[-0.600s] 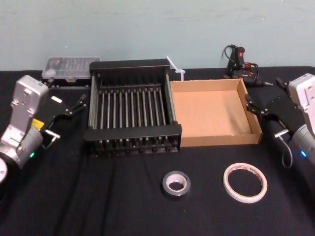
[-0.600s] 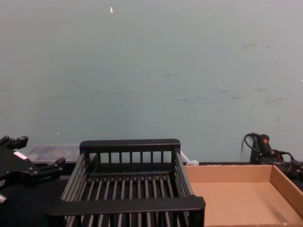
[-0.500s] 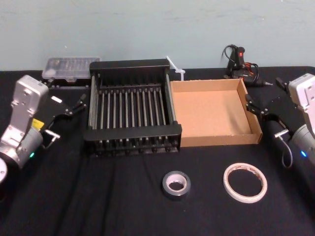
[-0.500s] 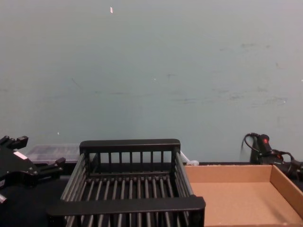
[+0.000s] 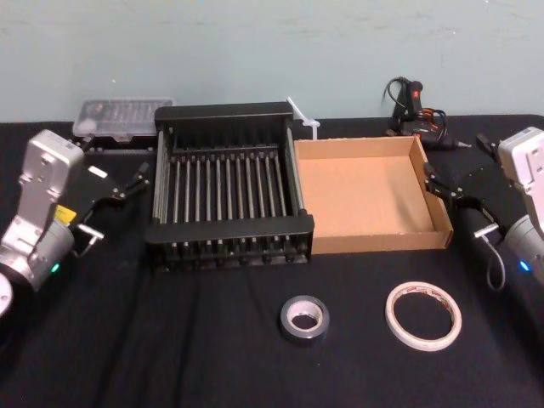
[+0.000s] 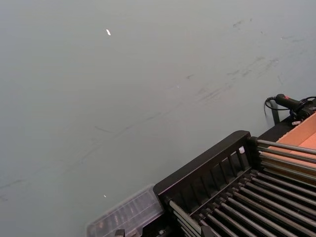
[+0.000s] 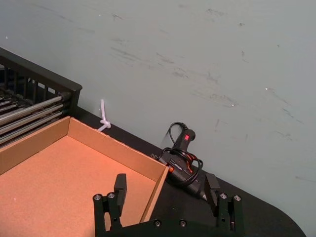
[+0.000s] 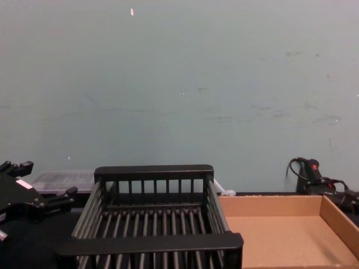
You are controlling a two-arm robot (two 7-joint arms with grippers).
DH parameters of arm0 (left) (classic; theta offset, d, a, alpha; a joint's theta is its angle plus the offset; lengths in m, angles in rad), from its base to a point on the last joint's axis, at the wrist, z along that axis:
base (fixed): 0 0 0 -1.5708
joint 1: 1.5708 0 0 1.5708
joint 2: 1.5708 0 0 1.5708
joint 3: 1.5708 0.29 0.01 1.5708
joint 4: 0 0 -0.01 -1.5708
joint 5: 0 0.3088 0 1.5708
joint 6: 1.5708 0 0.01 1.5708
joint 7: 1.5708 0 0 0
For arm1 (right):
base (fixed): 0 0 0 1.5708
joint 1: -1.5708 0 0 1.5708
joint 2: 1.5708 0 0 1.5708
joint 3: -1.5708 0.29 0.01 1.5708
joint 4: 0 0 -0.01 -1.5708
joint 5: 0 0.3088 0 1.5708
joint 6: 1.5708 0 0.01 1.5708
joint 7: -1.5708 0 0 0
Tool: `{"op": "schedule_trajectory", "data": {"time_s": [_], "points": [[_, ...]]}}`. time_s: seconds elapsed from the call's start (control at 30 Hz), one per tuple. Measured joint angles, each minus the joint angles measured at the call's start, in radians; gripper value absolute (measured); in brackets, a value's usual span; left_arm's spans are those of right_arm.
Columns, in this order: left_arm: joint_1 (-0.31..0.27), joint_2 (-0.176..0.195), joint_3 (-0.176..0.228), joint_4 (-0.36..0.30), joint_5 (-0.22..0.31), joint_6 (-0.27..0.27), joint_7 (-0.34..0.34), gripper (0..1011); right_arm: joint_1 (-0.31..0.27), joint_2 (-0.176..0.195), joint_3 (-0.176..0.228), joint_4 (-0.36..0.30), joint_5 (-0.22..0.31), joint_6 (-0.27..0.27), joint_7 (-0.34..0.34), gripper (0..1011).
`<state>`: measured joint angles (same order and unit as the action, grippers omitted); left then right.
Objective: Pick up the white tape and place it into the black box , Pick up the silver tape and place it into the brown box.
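The white tape [image 5: 423,315] lies flat on the black table at the front right. The silver tape [image 5: 304,319] lies to its left, near the front centre. Behind them stand the black box [image 5: 229,231] and, touching its right side, the brown box [image 5: 378,240]; both hold nothing. My left gripper [image 5: 115,161] hovers open left of the black box [image 8: 151,242] and also appears in the chest view [image 8: 42,180]. My right gripper [image 5: 456,159] is open by the right wall of the brown box [image 7: 116,148], with nothing between its fingers [image 7: 120,186].
A clear plastic case [image 5: 119,115] sits behind the black box at the back left. A glue gun with cables [image 5: 416,106] lies behind the brown box, and a white zip tie [image 5: 302,115] sticks up between the boxes. A pale wall closes the back.
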<state>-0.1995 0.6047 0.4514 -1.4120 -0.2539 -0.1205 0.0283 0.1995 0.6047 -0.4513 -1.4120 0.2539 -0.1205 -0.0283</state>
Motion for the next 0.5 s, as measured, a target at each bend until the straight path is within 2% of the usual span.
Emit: {"op": "schedule_trajectory", "data": {"time_s": [0.5], "points": [[0.000, 0.000, 0.000, 0.000, 0.000, 0.000, 0.000, 1002, 0.000, 0.000, 0.000, 0.000, 0.000, 0.000, 0.000, 1002]]}}
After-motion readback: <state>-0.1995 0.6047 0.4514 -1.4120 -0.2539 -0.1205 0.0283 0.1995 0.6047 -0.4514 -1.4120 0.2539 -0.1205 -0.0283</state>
